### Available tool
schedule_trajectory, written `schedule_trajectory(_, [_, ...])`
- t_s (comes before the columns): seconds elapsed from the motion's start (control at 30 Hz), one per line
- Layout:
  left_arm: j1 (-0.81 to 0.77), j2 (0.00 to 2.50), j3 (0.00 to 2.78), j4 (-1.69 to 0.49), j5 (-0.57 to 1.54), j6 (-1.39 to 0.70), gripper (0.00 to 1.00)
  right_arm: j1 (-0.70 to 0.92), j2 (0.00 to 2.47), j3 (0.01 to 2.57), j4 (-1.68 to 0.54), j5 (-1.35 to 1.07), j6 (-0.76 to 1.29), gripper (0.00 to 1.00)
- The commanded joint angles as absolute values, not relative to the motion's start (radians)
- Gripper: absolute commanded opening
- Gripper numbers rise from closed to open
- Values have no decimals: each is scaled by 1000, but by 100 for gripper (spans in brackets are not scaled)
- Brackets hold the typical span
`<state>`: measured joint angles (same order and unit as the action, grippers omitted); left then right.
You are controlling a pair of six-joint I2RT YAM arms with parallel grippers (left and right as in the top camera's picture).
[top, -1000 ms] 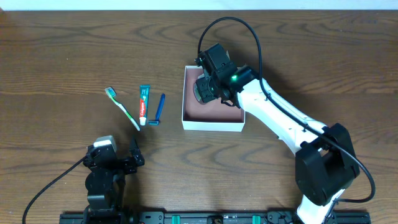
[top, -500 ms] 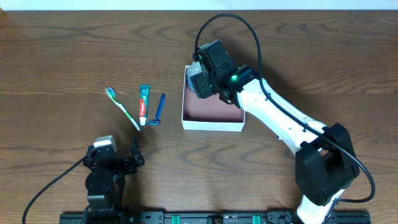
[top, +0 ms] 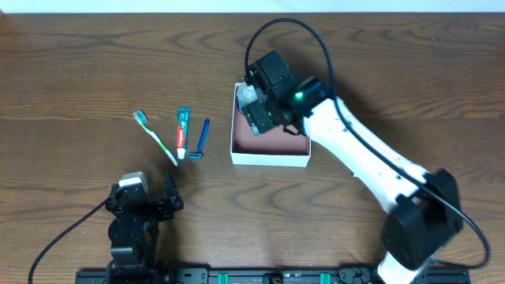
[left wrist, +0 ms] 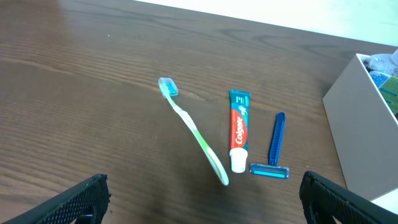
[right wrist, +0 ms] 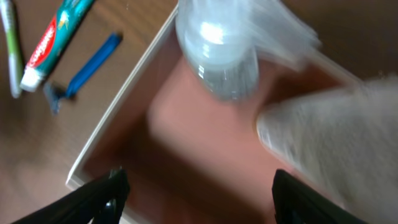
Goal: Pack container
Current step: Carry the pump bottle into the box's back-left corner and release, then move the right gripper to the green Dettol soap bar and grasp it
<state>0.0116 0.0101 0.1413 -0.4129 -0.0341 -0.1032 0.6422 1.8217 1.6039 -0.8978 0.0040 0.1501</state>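
The container [top: 268, 159] is a white-walled box with a pinkish-brown floor at the table's middle. My right gripper [top: 264, 106] hovers over its back left part, open and empty; the right wrist view shows its jaws [right wrist: 199, 199] spread above the floor [right wrist: 186, 137]. A clear plastic-wrapped bottle [right wrist: 217, 56] lies in the box's back left corner, with a blurred white thing [right wrist: 336, 137] beside it. A green toothbrush [top: 155, 136], a toothpaste tube [top: 183, 132] and a blue razor [top: 201, 138] lie left of the box. My left gripper [top: 150, 205] is open and empty, near the front edge.
In the left wrist view the toothbrush [left wrist: 193, 130], toothpaste [left wrist: 239, 127] and razor [left wrist: 273, 146] lie side by side ahead of the open jaws [left wrist: 202, 199], with the container's white wall [left wrist: 360, 124] at the right. The right arm's black cable loops above the box.
My right gripper has risen a little and opened wider over the container's back left corner, and the clear-wrapped bottle now shows there. The left arm has not moved.
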Motion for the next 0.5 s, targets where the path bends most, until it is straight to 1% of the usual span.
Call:
schedule_trajectory(0.0, [17,4,122,-417,-50,-90,98,621,1710,1636,-976,-1,146,77])
schedule_trajectory(0.23, [17,4,122,-417,-50,-90,98,460,1594,1636,-1170,0,227,78])
schedule_trajectory(0.37, [17,4,122,-417,-50,-90,98,338,1590,1627,-1248,0,285,79])
schedule_trajectory(0.47, [17,4,122,-417,-50,-90,98,250,1591,1568,-1272,0,300,78])
